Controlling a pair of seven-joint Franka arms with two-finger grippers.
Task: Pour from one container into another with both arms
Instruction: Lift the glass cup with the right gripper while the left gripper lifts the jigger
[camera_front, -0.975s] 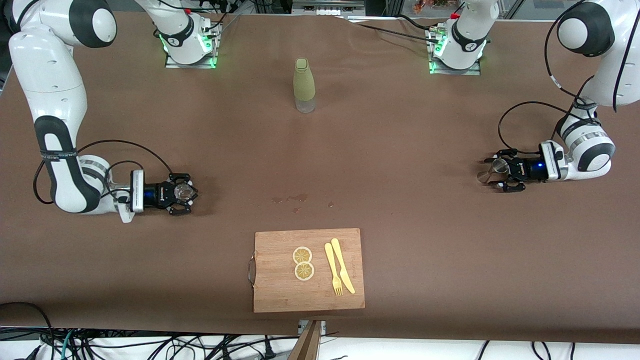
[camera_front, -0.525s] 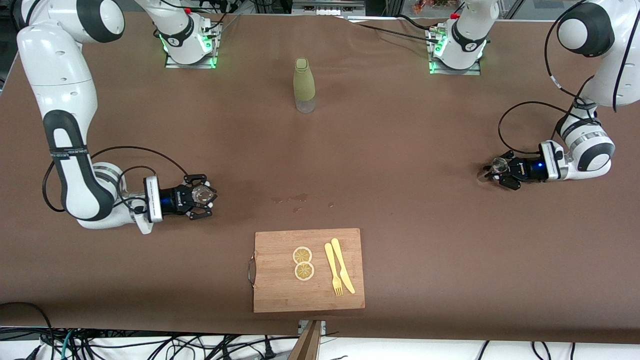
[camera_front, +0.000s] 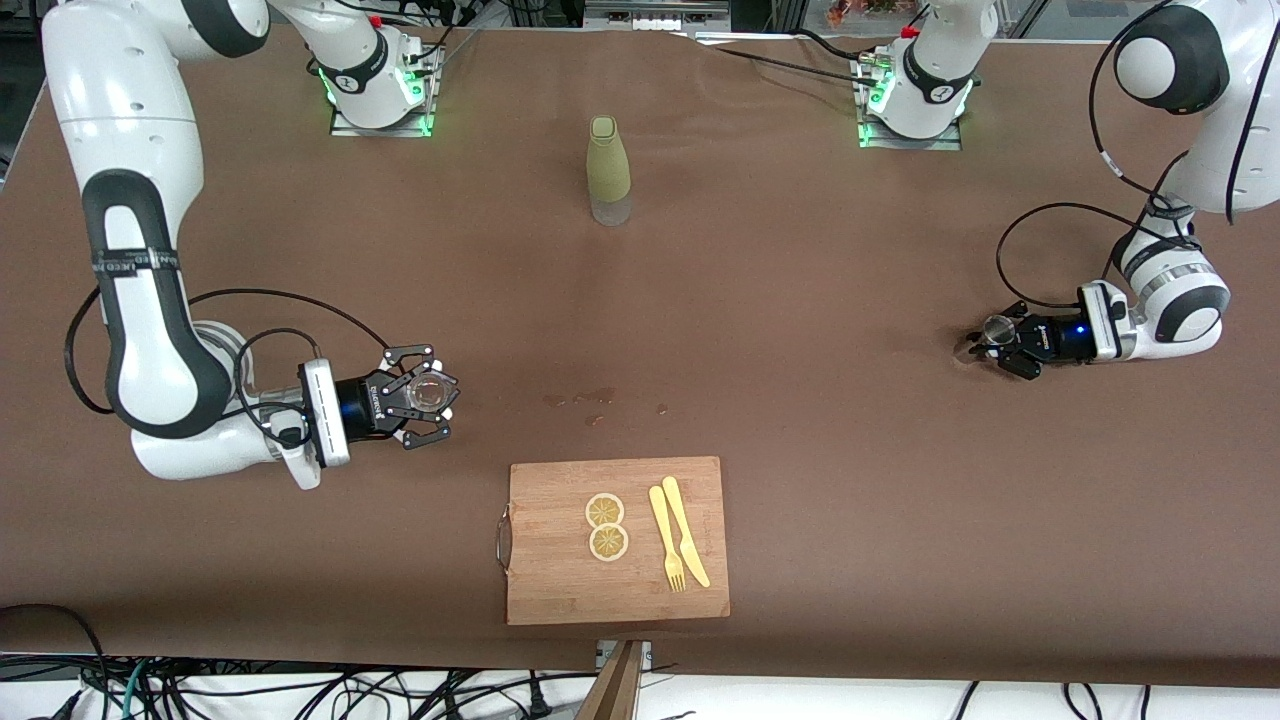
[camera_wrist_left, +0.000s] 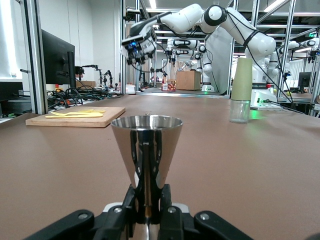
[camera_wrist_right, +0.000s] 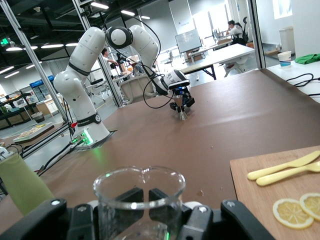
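My right gripper (camera_front: 428, 396) is shut on the small clear glass (camera_front: 430, 390), held upright over the bare table at the right arm's end. In the right wrist view the glass (camera_wrist_right: 139, 197) stands between the dark fingers (camera_wrist_right: 131, 200). At the left arm's end, my left gripper (camera_front: 1003, 342) is shut on the steel jigger (camera_front: 996, 327), low by the tabletop. The left wrist view shows the jigger (camera_wrist_left: 146, 145) upright, with the fingers (camera_wrist_left: 131, 197) clamped on its narrow waist. Its lower cone is hidden.
A tall olive-green bottle (camera_front: 608, 170) stands mid-table near the bases. A wooden cutting board (camera_front: 560, 580) with two lemon slices, a yellow fork and a knife lies near the front edge. Small wet spots (camera_front: 595, 398) mark the table just above the board.
My right arm has carried the glass toward the middle of the table. My left gripper has closed on the jigger's waist and has stayed in place.
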